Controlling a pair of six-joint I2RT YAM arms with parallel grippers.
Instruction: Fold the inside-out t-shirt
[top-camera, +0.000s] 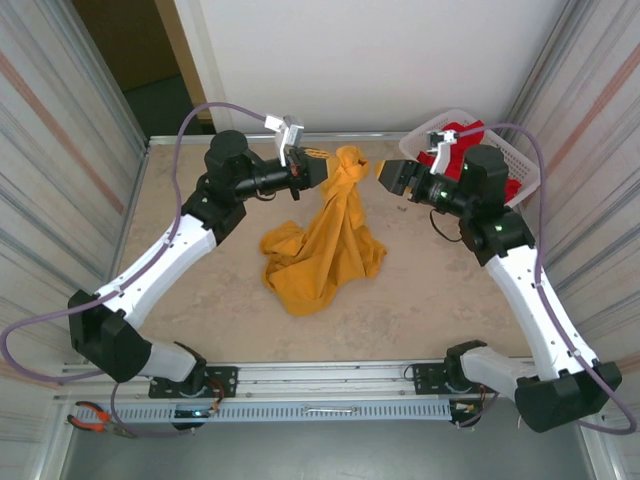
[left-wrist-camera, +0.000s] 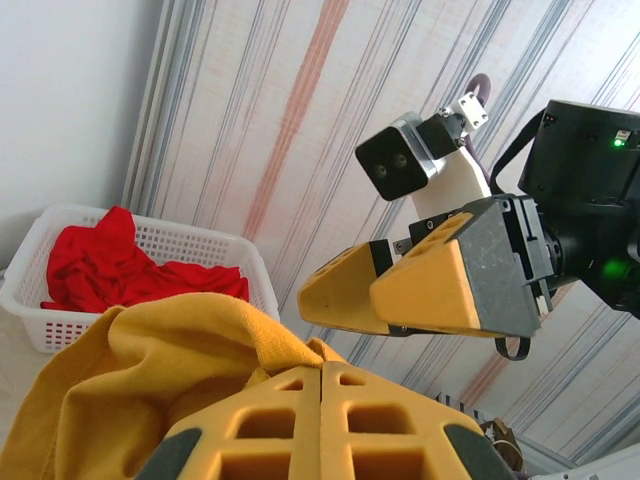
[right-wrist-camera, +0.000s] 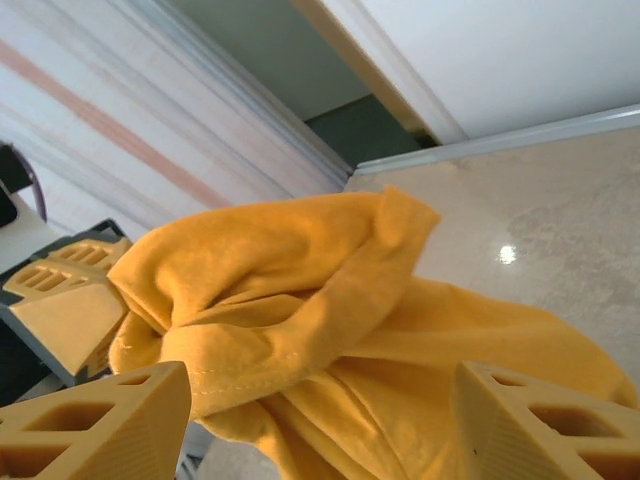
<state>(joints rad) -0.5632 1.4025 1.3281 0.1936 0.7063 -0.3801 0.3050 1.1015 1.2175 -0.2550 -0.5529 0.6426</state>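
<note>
Left claw (top-camera: 322, 170) pinching t-shirt (top-camera: 325, 250) top | right claw (top-camera: 382, 178) parted, seemingly just beside

No legible text or labels

- This is looking like a robot lab cell: a left arm (top-camera: 170, 250) and a right arm (top-camera: 530, 290) are standing bolted to a metal rail (top-camera: 330, 382) at the desk's (top-camera: 220, 300) near edge.
- Striped panels (top-camera: 60, 150) are walling in both sides, and pliers (top-camera: 95, 418) are lying near left.

The t-shirt (top-camera: 325, 245) is plain mustard yellow on a mottled beige table (top-camera: 220, 300). Right of the t-shirt, a white lattice basket (top-camera: 524, 162) holds a bright red garment (top-camera: 468, 130).
</note>
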